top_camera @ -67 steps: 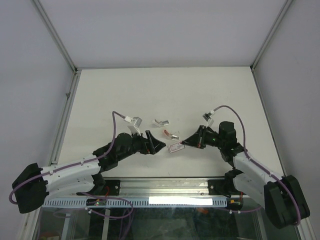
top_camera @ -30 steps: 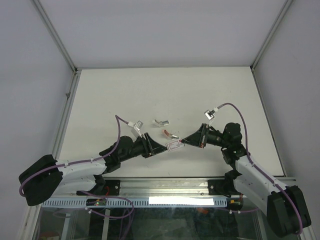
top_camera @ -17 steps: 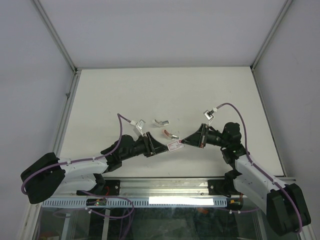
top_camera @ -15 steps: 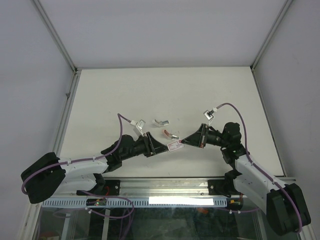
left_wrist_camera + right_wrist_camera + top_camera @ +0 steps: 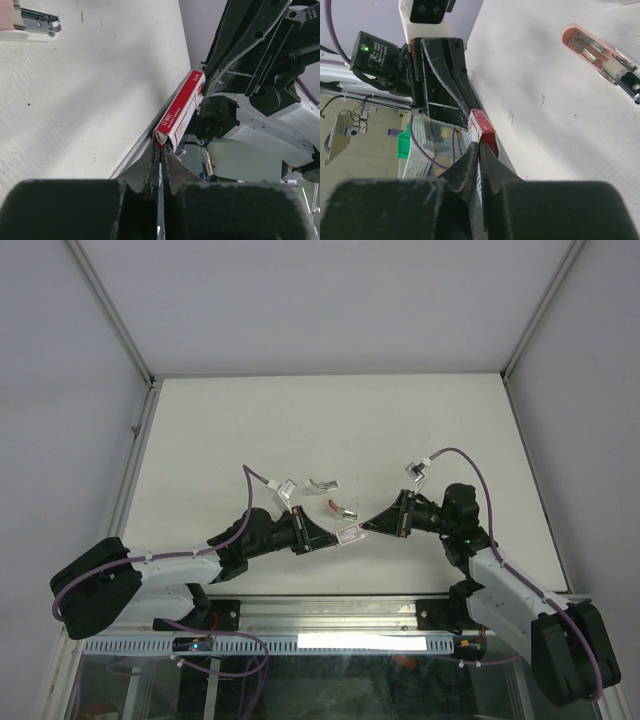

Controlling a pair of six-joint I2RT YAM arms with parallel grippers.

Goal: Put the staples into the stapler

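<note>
**Top view:** Your two arms lie low over the white table [image 5: 300,420] and reach inward until their tips meet at the staple box [image 5: 350,534]. Your left gripper [image 5: 330,537] has the box's left end and your right gripper [image 5: 367,530] has its right end. The stapler [image 5: 341,509], pink and hinged open, lies just beyond the box. A small silvery piece [image 5: 322,484] lies farther beyond it.

**Left wrist view:** Your left gripper [image 5: 160,147] is rolled on its side, its matte black jaws pinched tight on the near corner of the staple box [image 5: 181,107]. The box is a slim red carton with a white label and small print. Your right gripper [image 5: 202,82], a black angular wedge, meets the box's far end. The stapler [image 5: 30,25] shows a pink base and a bright metal channel, well off to the box's side on the grainy table [image 5: 75,100].

**Right wrist view:** Your right gripper [image 5: 479,147] is also tilted, with its jaws closed narrowly on the near end of the staple box [image 5: 482,127]. Your left gripper [image 5: 470,112] tapers to the box's opposite end. The stapler [image 5: 592,50] lies open, a rounded pink shell around a silver track. Between it and the box lie three tiny bent wire bits [image 5: 511,116].
</note>
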